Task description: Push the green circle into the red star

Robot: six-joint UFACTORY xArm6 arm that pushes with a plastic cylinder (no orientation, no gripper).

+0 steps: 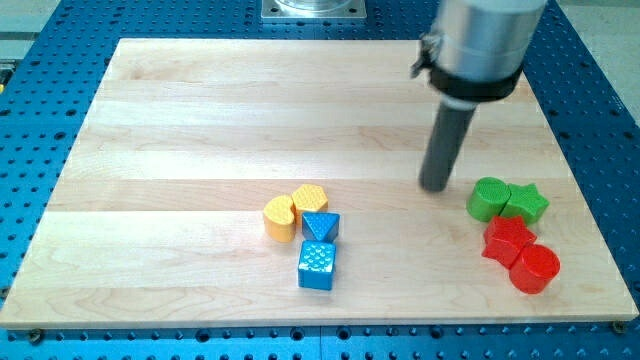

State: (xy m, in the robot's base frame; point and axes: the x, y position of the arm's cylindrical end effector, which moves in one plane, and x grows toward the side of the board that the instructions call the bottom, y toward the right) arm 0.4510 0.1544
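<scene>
On the wooden board [200,120], we have my tip [435,187] just left of the green circle [488,199], which touches the green star [527,203] on its right. Below them sit the red star [507,241] and red cylinder [536,268], touching. Well left, four blocks cluster.

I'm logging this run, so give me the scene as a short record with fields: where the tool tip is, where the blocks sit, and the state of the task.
tool: my tip, on the board, just left of the green circle, apart from it
green circle block: view's right, touching green star block
red star block: just below the green circle, seemingly touching
red cylinder block: below-right of the red star
centre cluster: two yellow blocks, blue triangle block, blue cube block
surface: wooden board
</scene>
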